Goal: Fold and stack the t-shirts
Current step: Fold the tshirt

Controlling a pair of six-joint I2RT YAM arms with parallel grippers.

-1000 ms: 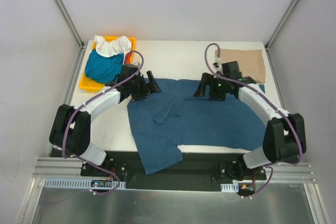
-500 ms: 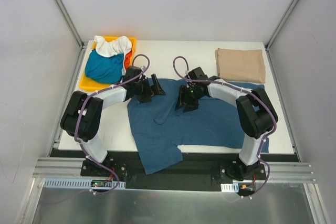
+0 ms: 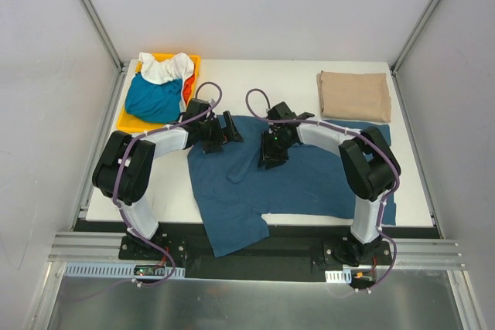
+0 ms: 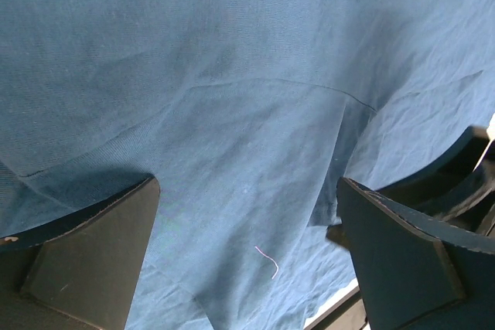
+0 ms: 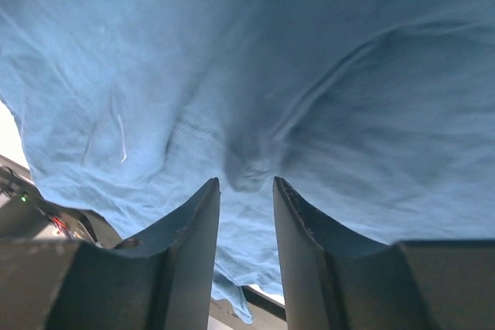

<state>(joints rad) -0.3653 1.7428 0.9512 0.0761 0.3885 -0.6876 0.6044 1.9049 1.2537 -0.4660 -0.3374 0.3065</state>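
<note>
A dark navy t-shirt (image 3: 309, 179) lies spread over the middle of the table, its lower part hanging over the near edge. My left gripper (image 3: 231, 129) hovers open over the shirt's upper left part; in the left wrist view its jaws (image 4: 247, 183) stand wide apart above flat cloth. My right gripper (image 3: 271, 158) presses down on the shirt's middle. Its jaws (image 5: 246, 181) are narrowed to a small gap, with a raised pucker of navy cloth (image 5: 249, 171) between the tips. A folded beige-tan t-shirt (image 3: 354, 96) lies at the back right.
A yellow tray (image 3: 128, 121) at the back left holds crumpled teal (image 3: 153, 98), white (image 3: 165, 67) and orange-red (image 3: 188, 87) t-shirts. Bare white table (image 3: 147, 191) shows left of the navy shirt. Both arms' purple cables arch above the wrists.
My right arm has swung left from the shirt's right side to its middle, and its jaws have narrowed around a pucker of cloth. The left gripper shifted slightly right and stays open.
</note>
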